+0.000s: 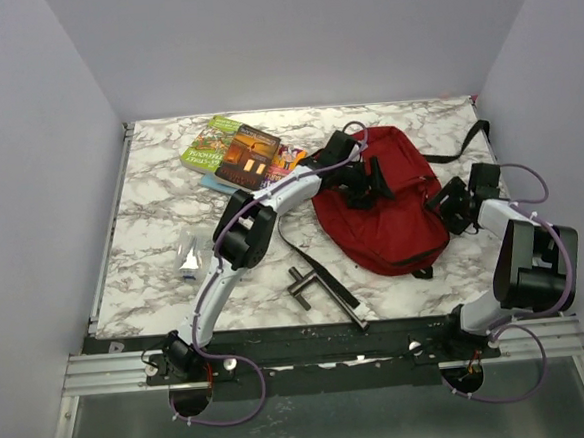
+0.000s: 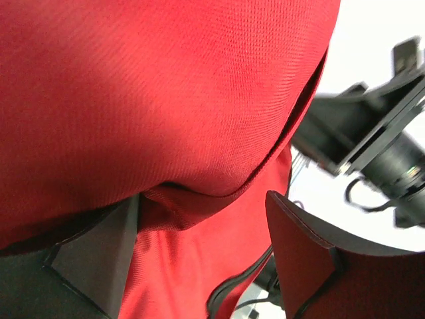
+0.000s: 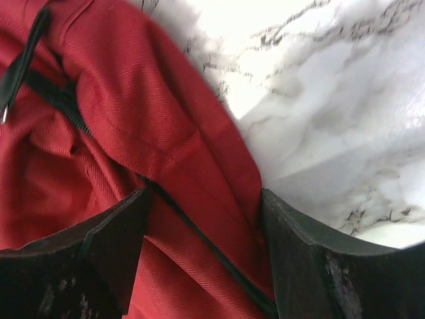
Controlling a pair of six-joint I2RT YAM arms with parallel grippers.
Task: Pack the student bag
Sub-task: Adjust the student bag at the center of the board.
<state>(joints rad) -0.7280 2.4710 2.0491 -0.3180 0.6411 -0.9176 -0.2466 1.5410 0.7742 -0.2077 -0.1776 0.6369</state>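
Observation:
The student bag (image 1: 398, 227), a dark-red backpack, lies flat on the right half of the marble table. My left gripper (image 1: 368, 182) is open on the bag's upper left part. In the left wrist view its jaws (image 2: 202, 246) stand wide apart with a fold of red fabric (image 2: 166, 100) between and above them. My right gripper (image 1: 450, 208) is open at the bag's right edge. In the right wrist view its jaws (image 3: 202, 246) straddle the red fabric (image 3: 133, 100) and a black zipper line (image 3: 199, 232), not closed on it.
A pile of books (image 1: 239, 152) lies at the back, left of the bag. A small clear pouch (image 1: 190, 258) lies at the left. A black strap (image 1: 321, 272) runs to the front edge, beside a metal T-shaped piece (image 1: 305, 283). Another strap (image 1: 458, 152) trails back right.

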